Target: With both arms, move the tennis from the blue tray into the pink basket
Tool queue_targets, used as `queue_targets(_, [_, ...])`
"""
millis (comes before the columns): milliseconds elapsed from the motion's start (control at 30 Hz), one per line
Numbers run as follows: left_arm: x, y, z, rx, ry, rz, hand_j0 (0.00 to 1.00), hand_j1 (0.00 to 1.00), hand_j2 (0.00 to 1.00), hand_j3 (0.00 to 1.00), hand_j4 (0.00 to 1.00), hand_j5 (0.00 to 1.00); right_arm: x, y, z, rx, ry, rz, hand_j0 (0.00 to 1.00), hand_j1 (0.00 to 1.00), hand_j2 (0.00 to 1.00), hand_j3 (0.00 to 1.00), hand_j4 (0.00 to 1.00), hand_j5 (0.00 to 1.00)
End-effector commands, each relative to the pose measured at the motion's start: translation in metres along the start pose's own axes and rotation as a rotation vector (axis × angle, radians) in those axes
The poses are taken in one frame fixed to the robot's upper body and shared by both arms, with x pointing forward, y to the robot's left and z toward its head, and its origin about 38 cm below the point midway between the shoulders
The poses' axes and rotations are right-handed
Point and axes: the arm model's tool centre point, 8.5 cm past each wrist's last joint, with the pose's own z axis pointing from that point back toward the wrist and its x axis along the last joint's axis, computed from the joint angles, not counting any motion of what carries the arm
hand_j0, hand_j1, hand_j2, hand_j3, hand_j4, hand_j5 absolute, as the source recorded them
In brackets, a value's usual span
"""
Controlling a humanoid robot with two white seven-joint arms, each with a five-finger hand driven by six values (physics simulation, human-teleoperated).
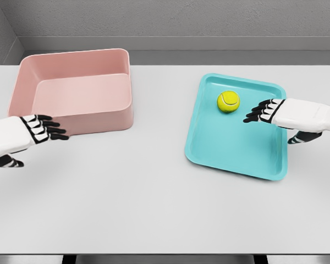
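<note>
A yellow-green tennis ball (228,101) lies in the far part of the blue tray (231,157) on the table's right side. My right hand (262,113) hovers just right of the ball, fingers stretched out toward it, open, a small gap from it. The pink basket (104,122) stands at the far left with nothing in it. My left hand (48,130) floats in front of the basket's near wall, fingers extended and holding nothing.
The white table (154,209) runs to a near edge at the bottom of the view. A grey wall closes off the back.
</note>
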Motion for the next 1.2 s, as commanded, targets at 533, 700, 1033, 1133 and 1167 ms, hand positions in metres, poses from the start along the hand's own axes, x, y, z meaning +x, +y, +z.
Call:
queue_targets(533, [0.001,-0.027,0.000,-0.101,-0.002,0.009,1.00,1.00,1.00,1.00,1.00,1.00,-0.030,-0.049,-0.078,-0.083,-0.029,-0.108,1.00,1.00,1.00,1.00,1.00,1.00])
queue_targets(700, [0.000,-0.027,0.001,-0.113,0.004,0.000,1.00,1.00,1.00,1.00,1.00,1.00,-0.042,-0.041,-0.101,-0.082,-0.014,-0.178,1.00,1.00,1.00,1.00,1.00,1.00])
queue_targets(1033, [-0.002,-0.028,0.002,-0.111,0.008,0.003,1.00,1.00,1.00,1.00,1.00,1.00,-0.060,-0.027,-0.137,-0.039,0.047,-0.251,1.00,1.00,1.00,1.00,1.00,1.00])
queue_targets(1133, [-0.001,-0.028,0.001,-0.109,0.006,0.005,1.00,1.00,1.00,1.00,1.00,1.00,-0.062,-0.018,-0.146,-0.015,0.061,-0.266,1.00,1.00,1.00,1.00,1.00,1.00])
queue_targets(1167, [-0.001,-0.028,0.001,-0.109,0.006,0.005,1.00,1.00,1.00,1.00,1.00,1.00,-0.067,-0.017,-0.144,-0.009,0.077,-0.270,1.00,1.00,1.00,1.00,1.00,1.00])
